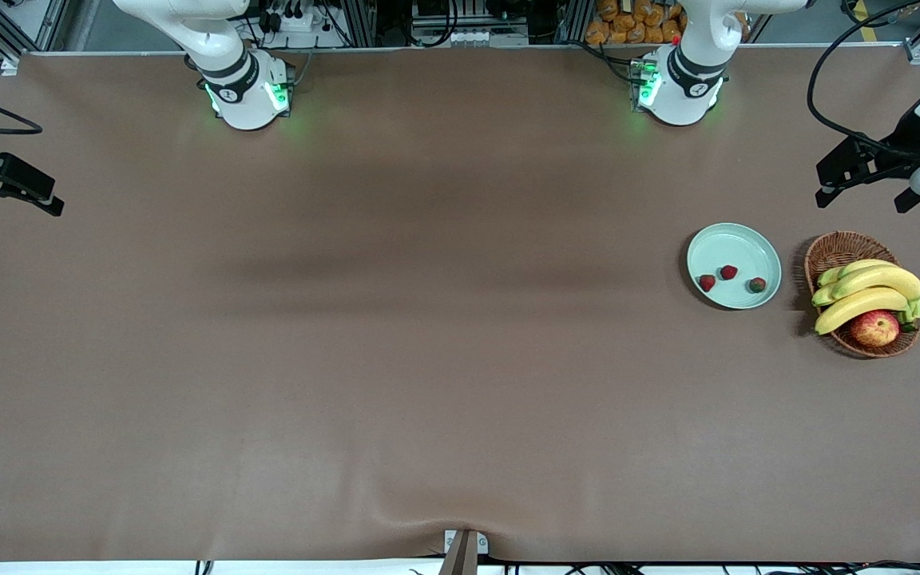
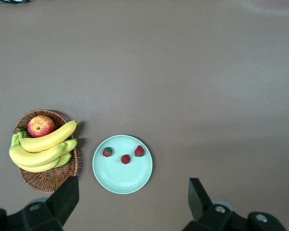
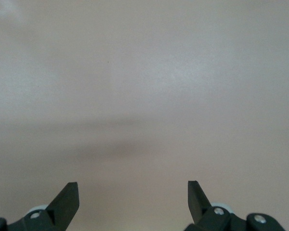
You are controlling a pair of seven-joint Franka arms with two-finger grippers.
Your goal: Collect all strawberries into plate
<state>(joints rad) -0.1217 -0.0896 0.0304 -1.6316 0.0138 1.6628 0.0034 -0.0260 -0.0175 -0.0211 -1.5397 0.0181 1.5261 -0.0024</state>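
Mint-green plate (image 1: 734,239) already held all three strawberries (image 1: 728,272), below the left tool (image 1: 863,184), which hung wide open and empty. The right tool (image 1: 5,188) waited, equally open. Any stray descent risked nudging berries out or bumping the wicker basket (image 1: 835,251) beside it.

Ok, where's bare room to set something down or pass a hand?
Bare cloth runs from the plate to the right arm's end. Crowded: plate holding three strawberries beside the basket of bananas and apple. Left gripper and right gripper open, waiting.
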